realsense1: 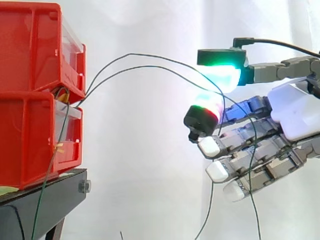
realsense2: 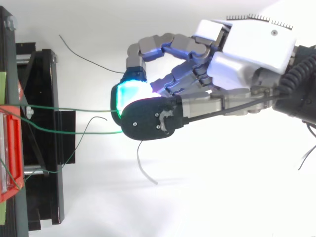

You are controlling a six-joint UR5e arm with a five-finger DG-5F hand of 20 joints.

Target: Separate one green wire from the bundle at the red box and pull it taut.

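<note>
Two stacked red bins (realsense1: 30, 95) stand at the left on a black stand (realsense1: 45, 200). Two thin green wires, an upper one (realsense1: 130, 54) and a lower one (realsense1: 130, 66), leave the gap between the bins and arch right in slack curves. They appear side by side in the top view (realsense2: 74, 109) (realsense2: 74, 132). My hand (realsense1: 295, 115) (realsense2: 247, 49) reaches in from the right. Its two glowing fingertips (realsense1: 220, 75) are pressed close together, and both wires run in between them. Past the pads one wire drops down in front of the other fingers, the other behind their tips.
A third green wire (realsense1: 47, 175) hangs from the bins down past the stand's front. Loose wire ends, one dark (realsense2: 89, 59) and one pale (realsense2: 145, 173), lie near the hand in the top view. The white curtain (realsense1: 150, 175) is behind.
</note>
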